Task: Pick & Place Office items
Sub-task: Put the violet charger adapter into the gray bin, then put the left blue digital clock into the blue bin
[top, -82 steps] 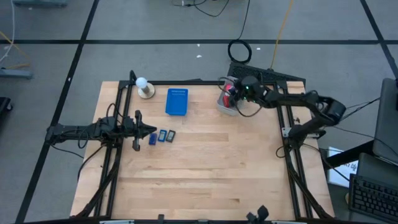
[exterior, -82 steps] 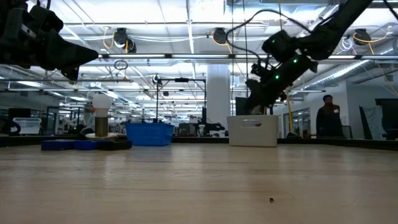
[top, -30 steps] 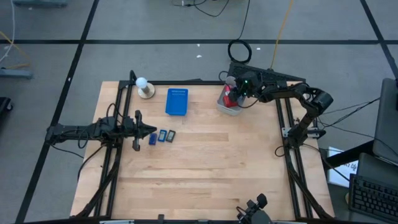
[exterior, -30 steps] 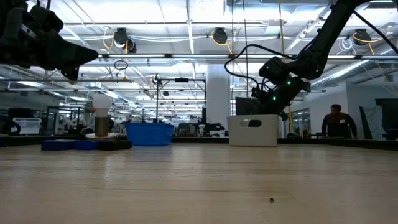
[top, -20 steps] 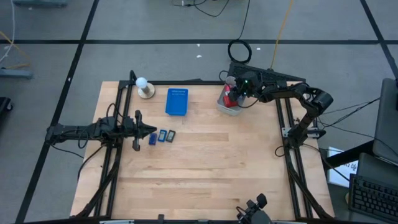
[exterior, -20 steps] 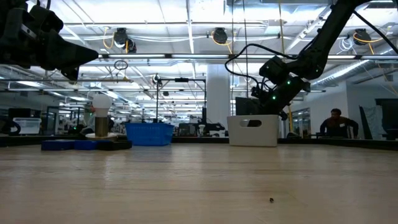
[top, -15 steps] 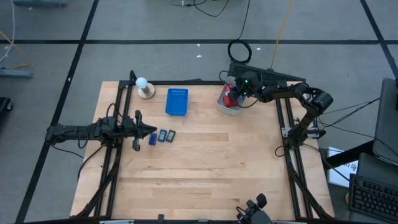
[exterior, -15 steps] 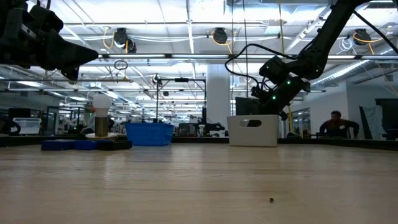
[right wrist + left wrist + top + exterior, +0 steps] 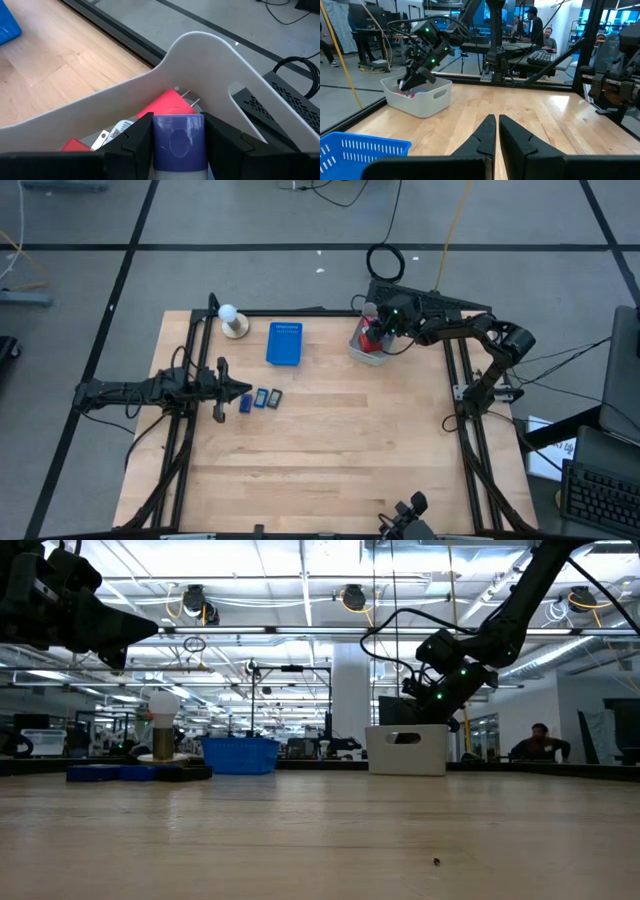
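blue-violet block (image 9: 178, 140) sits pinched in my right end effector (image 9: 178, 150), over the white bin (image 9: 210, 55) at the worktop's (image 9: 330, 440) far right, red pieces (image 9: 165, 107) beneath. two blue rectangles and a dark-grey one (image 9: 260, 398) lie just beside my left end effector (image 9: 496, 131), fingers pressed together.

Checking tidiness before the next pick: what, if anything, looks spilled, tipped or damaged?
Nothing stands out. The white bin sits upright, right gripper holding a blue-purple block inside it. The three small rectangles lie in a row.
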You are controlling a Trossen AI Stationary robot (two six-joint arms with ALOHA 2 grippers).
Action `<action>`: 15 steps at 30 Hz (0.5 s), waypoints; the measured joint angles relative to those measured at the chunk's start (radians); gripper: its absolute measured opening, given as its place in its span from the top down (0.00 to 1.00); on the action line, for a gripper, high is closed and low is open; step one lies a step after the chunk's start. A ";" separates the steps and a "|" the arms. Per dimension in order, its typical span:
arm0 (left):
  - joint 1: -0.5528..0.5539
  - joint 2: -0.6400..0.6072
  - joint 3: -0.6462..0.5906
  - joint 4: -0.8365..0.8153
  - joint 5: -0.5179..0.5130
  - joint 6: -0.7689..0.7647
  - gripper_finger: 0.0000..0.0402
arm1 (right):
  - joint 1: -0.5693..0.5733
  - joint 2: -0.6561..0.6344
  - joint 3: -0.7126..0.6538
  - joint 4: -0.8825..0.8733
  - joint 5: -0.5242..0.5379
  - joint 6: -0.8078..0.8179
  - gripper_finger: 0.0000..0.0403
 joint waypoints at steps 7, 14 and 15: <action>0.000 0.000 0.000 0.000 0.000 0.000 0.95 | 0.000 0.000 0.000 0.000 0.000 0.000 0.55; 0.000 0.000 0.000 0.000 0.000 0.000 0.95 | 0.000 0.000 0.000 0.000 0.000 0.000 0.46; 0.000 0.000 0.000 0.000 0.000 0.000 0.95 | 0.000 0.000 0.000 0.000 0.000 0.000 0.45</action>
